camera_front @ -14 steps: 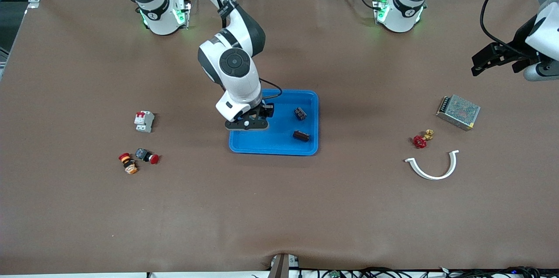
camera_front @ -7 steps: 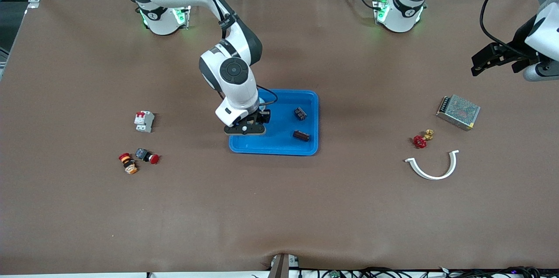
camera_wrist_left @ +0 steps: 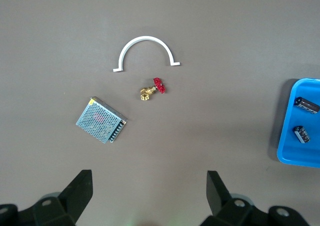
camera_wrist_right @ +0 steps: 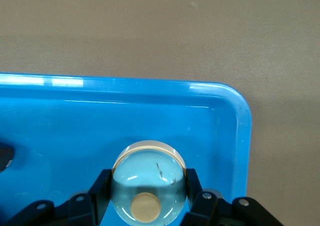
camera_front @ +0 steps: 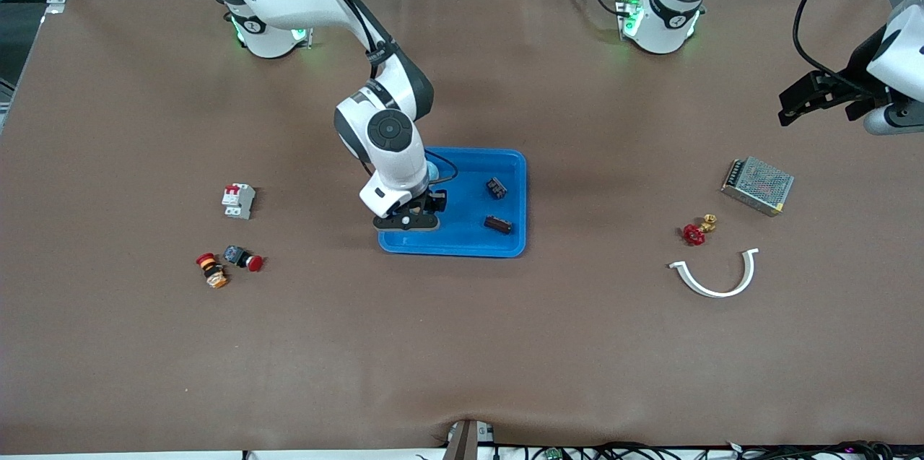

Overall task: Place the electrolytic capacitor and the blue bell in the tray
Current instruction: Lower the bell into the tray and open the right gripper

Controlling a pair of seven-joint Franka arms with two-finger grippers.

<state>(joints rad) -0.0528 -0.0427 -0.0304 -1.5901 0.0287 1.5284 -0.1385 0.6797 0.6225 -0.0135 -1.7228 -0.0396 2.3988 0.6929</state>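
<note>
The bright blue tray [camera_front: 462,243] lies mid-table. My right gripper [camera_front: 408,219] is low inside it, near the corner toward the right arm's end and closer to the front camera. In the right wrist view its fingers [camera_wrist_right: 102,186] are shut on the blue bell [camera_wrist_right: 149,173], a pale blue dome with a tan button, over the tray floor [camera_wrist_right: 75,131]. Two dark electrolytic capacitors [camera_front: 495,188] [camera_front: 498,224] lie in the tray. My left gripper [camera_front: 794,105] hangs open and empty in the air at the left arm's end [camera_wrist_left: 147,180].
A white circuit breaker [camera_front: 238,200] and red push buttons [camera_front: 227,263] lie toward the right arm's end. A metal mesh power supply [camera_front: 758,185], a red-handled brass valve [camera_front: 697,230] and a white half-ring clamp [camera_front: 715,276] lie toward the left arm's end.
My right gripper has come down with the bell toward the tray's corner nearer the front camera. The left arm has not moved.
</note>
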